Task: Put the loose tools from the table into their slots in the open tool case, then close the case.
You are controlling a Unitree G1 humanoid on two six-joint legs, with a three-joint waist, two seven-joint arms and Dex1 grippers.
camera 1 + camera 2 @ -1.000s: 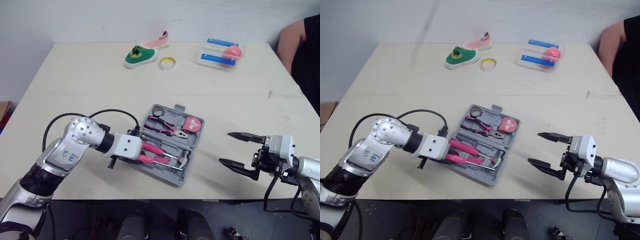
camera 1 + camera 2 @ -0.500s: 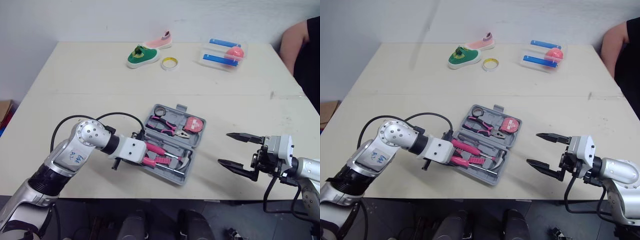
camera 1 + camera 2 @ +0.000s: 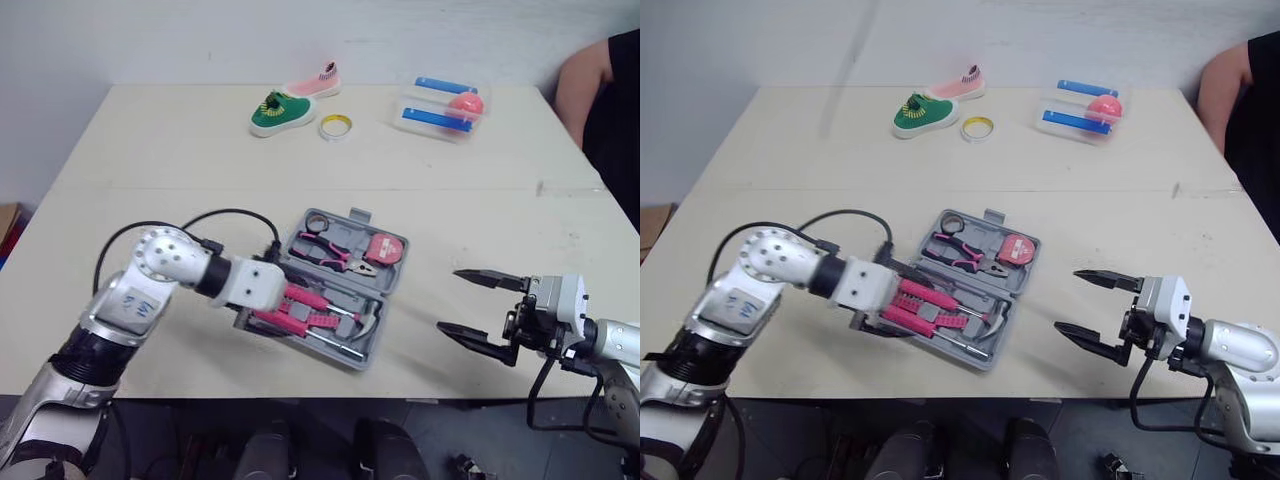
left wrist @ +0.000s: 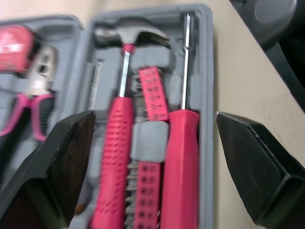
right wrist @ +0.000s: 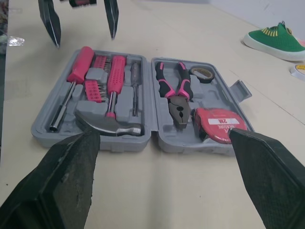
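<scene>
From the head cameras I can hardly make out the left fingers: they are dark against the tool case [image 3: 368, 345], and the left wrist covers the case's near-left corner. The left wrist view is soft, and its frame cuts off the pliers [image 5: 175, 93] and the tape measure [image 5: 218, 121]. A person [image 3: 610, 100] is cut off by the frame at the far right of the table.

Compared with half a second ago, my left elbow and wrist have drawn slightly left and upward. The right arm hangs where it was, and the case has not shifted.

The case lies open near the near edge, about midway across the table. The hammer [image 4: 121, 119], bit strip [image 4: 153, 93] and screwdriver [image 4: 181, 157] sit in its near-left half. The pliers, tape measure and a roll of tape [image 5: 202, 72] sit in the far-right half.

The left gripper [image 4: 155, 117] hovers over the near-left half with its jaws spread wide. The hammer handle, bits and screwdriver handle lie between the fingers [image 4: 52, 176], and I see nothing gripped.

The right gripper [image 3: 450, 298] is also spread wide and empty. It sits to the right of the case, well apart from it, pointing towards it
</scene>
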